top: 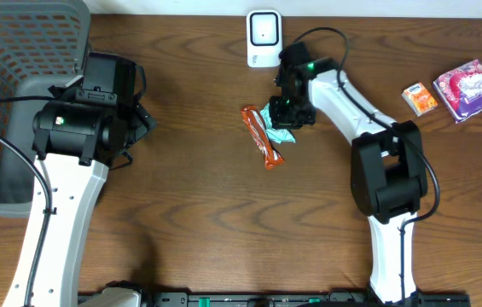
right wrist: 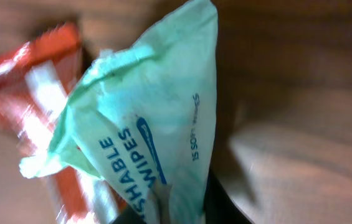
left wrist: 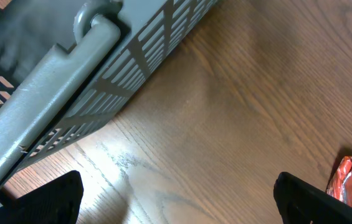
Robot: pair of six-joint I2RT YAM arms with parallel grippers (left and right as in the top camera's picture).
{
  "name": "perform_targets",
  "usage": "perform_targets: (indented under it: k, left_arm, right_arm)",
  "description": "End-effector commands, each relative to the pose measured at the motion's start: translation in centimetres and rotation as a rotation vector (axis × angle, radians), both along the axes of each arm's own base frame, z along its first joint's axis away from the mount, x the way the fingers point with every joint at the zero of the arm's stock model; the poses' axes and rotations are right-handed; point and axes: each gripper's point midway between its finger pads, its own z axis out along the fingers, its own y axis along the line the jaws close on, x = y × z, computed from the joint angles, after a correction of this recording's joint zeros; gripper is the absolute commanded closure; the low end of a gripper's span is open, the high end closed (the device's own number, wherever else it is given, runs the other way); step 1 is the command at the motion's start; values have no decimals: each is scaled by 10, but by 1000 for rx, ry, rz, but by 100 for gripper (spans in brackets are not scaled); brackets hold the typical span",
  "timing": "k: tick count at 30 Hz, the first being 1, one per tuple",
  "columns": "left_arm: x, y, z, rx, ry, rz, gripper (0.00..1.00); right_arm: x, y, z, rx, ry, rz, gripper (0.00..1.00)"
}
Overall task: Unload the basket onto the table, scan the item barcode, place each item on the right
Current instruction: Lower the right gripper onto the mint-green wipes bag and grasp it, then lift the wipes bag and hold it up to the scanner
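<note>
A mint-green pack of wipes (right wrist: 157, 124) with blue lettering fills the right wrist view, its lower end pinched in my right gripper (right wrist: 176, 214), which is shut on it. From overhead, that gripper (top: 287, 115) sits over the pack (top: 276, 130) near the table's middle, just below the white barcode scanner (top: 264, 38). An orange snack wrapper (top: 262, 136) lies right beside the pack and shows again as the orange wrapper (right wrist: 45, 81) behind it. My left gripper (left wrist: 179, 199) hangs open over bare wood, its fingertips (left wrist: 51, 199) far apart, next to the grey basket.
A grey mesh basket (top: 19, 77) takes up the far left; its rim (left wrist: 70, 56) crosses the left wrist view. At the back right lie a small orange packet (top: 419, 98) and a pink packet (top: 469, 89).
</note>
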Motion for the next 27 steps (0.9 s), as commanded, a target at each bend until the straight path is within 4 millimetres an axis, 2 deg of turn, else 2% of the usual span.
perform_targets:
  k: [1, 5, 6, 10, 16, 19, 21, 25, 27]
  left_arm:
    - [-2, 5, 4, 16, -13, 16, 2]
    - [-2, 5, 4, 16, -13, 16, 2]
    - [-2, 5, 4, 16, -13, 16, 2]
    - [-2, 5, 4, 16, -13, 16, 2]
    - [-2, 5, 4, 16, -13, 16, 2]
    - [-2, 5, 4, 16, -13, 16, 2]
    - [-2, 5, 4, 16, -13, 16, 2]
    - [-2, 5, 4, 16, -13, 16, 2]
    - [-2, 5, 4, 16, -13, 16, 2]
  right_arm:
    - [0, 29, 75, 306, 37, 2, 99]
    - [-23, 37, 102, 480, 176, 5, 98]
    - [-38, 37, 110, 528, 268, -19, 98]
    - [-72, 27, 118, 512, 468, -93, 99]
    - [-91, 23, 123, 498, 527, -58, 99]
    - [-91, 23, 122, 498, 503, -23, 99]
    - [-85, 20, 113, 457, 453, -1, 99]
    - [-62, 15, 87, 296, 319, -5, 99]
    - [-45, 19, 78, 237, 235, -27, 99]
